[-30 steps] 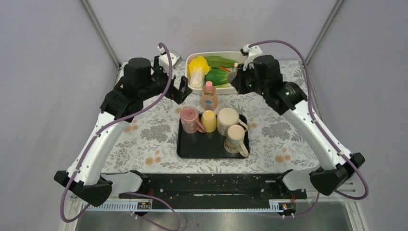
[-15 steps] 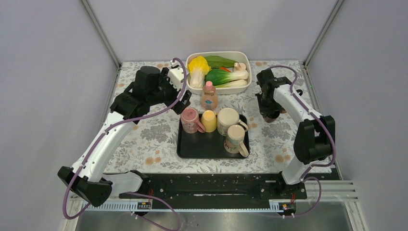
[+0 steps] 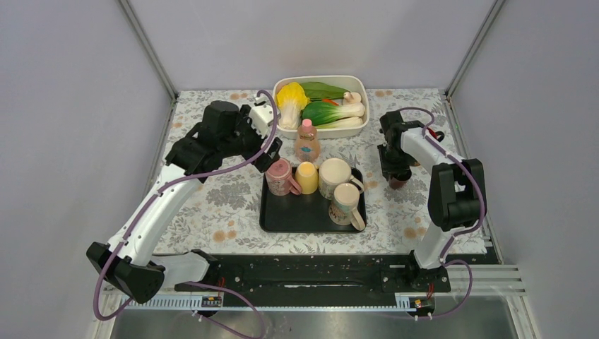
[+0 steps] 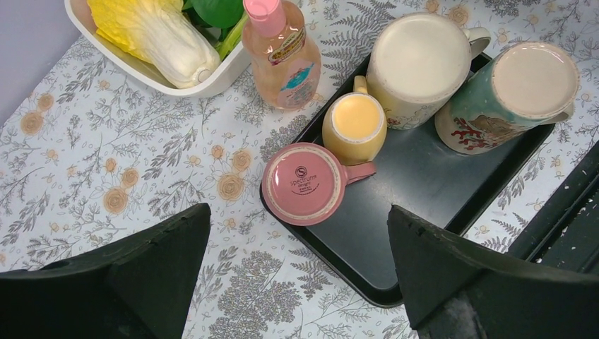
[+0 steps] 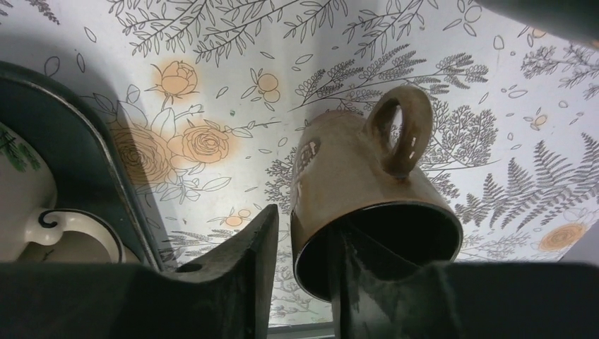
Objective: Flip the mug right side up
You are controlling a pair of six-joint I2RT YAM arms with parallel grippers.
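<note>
Right wrist: brown mug point(image 5: 353, 180) near tray point(image 5: 67, 120) edge

We count six mugs: four on the black tray point(image 4: 424, 187), namely a pink mug point(image 4: 304, 183), a yellow mug point(image 4: 355, 121), a cream mug point(image 4: 417, 53) and a patterned mug point(image 4: 528, 81), plus one brown mug point(image 5: 353, 176) and one partly hidden mug off it. There is one tray, one pink bottle point(image 4: 284, 56) and one white tub point(image 3: 359, 82). In the tub we make out one yellow cabbage point(image 3: 291, 99) and two leafy greens point(image 3: 321, 90); the paler pieces beside them are too small for us to count. We see two arms, a left arm point(image 3: 159, 208) and a right arm point(image 3: 422, 145), and one flowered table point(image 3: 212, 205) under it all.
</note>
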